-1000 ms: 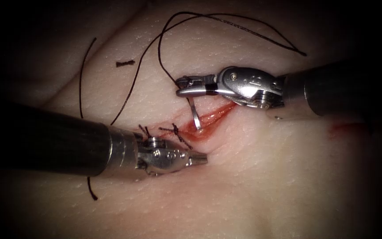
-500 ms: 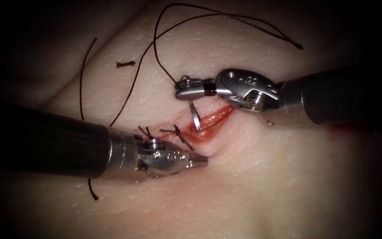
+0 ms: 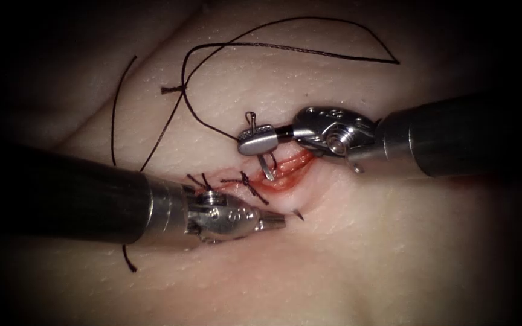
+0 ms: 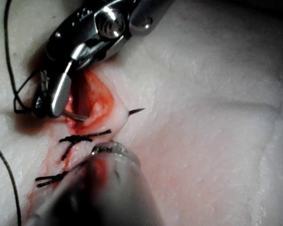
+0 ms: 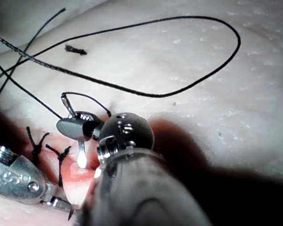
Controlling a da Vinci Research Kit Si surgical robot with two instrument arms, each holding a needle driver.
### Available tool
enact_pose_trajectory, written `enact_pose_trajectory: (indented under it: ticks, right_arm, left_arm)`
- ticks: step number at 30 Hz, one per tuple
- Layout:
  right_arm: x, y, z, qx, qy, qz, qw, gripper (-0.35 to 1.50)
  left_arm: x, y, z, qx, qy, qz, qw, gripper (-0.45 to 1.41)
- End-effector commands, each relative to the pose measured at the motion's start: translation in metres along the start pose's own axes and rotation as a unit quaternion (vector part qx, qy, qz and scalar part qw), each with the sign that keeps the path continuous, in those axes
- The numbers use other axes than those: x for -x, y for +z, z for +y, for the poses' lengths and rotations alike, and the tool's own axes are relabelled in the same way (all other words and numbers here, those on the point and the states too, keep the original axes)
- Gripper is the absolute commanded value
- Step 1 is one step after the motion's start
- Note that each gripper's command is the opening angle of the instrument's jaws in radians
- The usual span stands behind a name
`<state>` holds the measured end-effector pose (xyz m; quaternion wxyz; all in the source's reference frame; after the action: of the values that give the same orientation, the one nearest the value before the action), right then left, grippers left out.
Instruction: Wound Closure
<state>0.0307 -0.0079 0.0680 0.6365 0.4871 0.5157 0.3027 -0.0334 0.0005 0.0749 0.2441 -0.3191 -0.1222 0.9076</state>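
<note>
Driven deeper since a second ago, the needle [image 3: 266,166], clamped near its thread end by the right tool [image 3: 257,140], shows its tip [image 3: 299,214] beside the cut [image 3: 288,169]; best followed along its curve, left tool [image 3: 273,221] closed, empty.

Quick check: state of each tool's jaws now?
Left tool: jaws shut, holding nothing; the needle tip has emerged from the tissue just beside it.
Right tool: jaws shut on the needle near its thread end.
</note>
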Motion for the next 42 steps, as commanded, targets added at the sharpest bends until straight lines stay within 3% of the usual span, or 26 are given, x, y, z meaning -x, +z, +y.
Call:
enact_pose_trajectory:
  ticks: [1,9,22,28,31,32,34,39,42]
  right_arm:
    - [0.0004,0.0006,0.0003,-0.002,0.005,-0.001,1.000,-0.35]
    - [0.0007,-0.0006,0.0003,0.022,0.012,-0.010,1.000,-0.35]
    - [0.0035,-0.0013,-0.0018,0.022,0.039,-0.032,0.998,-0.35]
    - [0.0025,-0.0025,-0.0011,0.037,0.037,-0.011,0.999,-0.32]
    - [0.0022,-0.0028,-0.0005,0.033,0.035,0.009,0.999,0.46]
    - [0.0020,-0.0028,-0.0003,0.037,0.021,0.011,0.999,0.84]
    - [0.0016,-0.0029,0.0002,0.046,-0.004,0.013,0.999,1.20]
    - [0.0014,-0.0034,0.0008,0.048,-0.013,0.015,0.999,1.46]
    - [0.0011,-0.0039,0.0010,0.048,-0.024,0.014,0.998,1.48]
  left_arm:
    - [0.0002,0.0007,0.0004,0.001,0.000,-0.001,1.000,0.04]
    - [0.0002,0.0007,0.0004,0.001,0.000,-0.001,1.000,0.04]
    - [-0.0003,-0.0007,0.0006,-0.008,-0.004,0.000,1.000,0.04]
    - [-0.0009,-0.0014,0.0013,-0.018,0.017,0.016,1.000,0.05]
    - [-0.0014,-0.0019,0.0023,-0.030,0.054,0.034,0.998,0.10]
    - [-0.0016,-0.0020,0.0026,-0.034,0.063,0.040,0.997,0.12]
    - [-0.0022,-0.0024,0.0031,-0.045,0.084,0.051,0.994,0.21]
    - [-0.0033,-0.0031,0.0037,-0.067,0.131,0.078,0.986,0.39]
    - [-0.0040,-0.0034,0.0037,-0.077,0.152,0.090,0.981,0.46]
